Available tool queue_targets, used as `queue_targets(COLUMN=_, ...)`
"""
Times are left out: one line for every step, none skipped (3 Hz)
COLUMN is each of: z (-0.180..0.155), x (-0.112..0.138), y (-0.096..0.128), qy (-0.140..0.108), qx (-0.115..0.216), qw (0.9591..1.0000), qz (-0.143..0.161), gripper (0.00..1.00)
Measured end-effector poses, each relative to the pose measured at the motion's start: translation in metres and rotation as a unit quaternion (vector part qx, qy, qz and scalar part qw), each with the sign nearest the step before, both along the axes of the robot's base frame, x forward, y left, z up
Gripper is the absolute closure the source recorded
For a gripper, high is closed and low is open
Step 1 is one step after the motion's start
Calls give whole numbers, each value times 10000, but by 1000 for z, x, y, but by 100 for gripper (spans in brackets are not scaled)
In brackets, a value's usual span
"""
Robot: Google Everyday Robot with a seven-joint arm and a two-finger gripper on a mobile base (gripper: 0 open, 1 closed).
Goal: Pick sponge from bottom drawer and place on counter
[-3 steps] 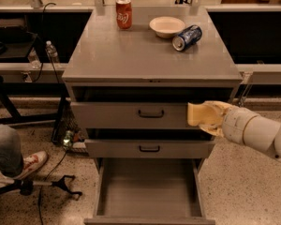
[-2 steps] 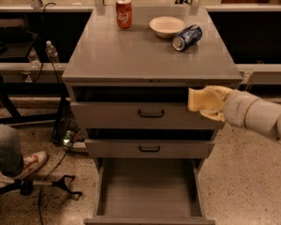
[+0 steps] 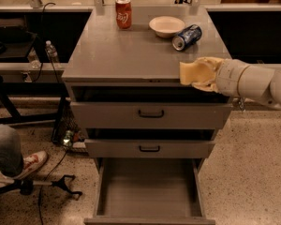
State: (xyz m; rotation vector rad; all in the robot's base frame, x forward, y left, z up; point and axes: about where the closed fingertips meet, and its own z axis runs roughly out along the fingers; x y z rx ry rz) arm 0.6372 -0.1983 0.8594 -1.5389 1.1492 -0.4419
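1. My gripper (image 3: 203, 74) reaches in from the right, at the front right edge of the counter (image 3: 126, 50), and is closed on the sponge (image 3: 187, 72).
2. The sponge sits at counter height, overlapping the front lip. Far below, the bottom drawer (image 3: 150, 193) is pulled open.
3. I judge the sponge light, soft and squashy, not fragile. A gentle pinch across its middle should hold it.
4. A tipped blue can (image 3: 186, 36) lies on the counter just behind.

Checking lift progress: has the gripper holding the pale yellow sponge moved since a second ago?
Yes. The gripper with the pale yellow sponge rose from the top grey drawer's front to the grey counter's front edge.
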Motion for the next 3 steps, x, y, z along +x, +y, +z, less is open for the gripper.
queue_targets(z=32, x=21, y=18, qy=-187, qx=-229, qw=9990, qz=345, gripper=100)
queue_targets(z=56, x=44, y=36, qy=-127, qx=-521, qw=9962, qz=681, gripper=100)
queue_targets(z=60, x=68, y=49, qy=190, qx=-921, qw=9914, qz=914, gripper=100)
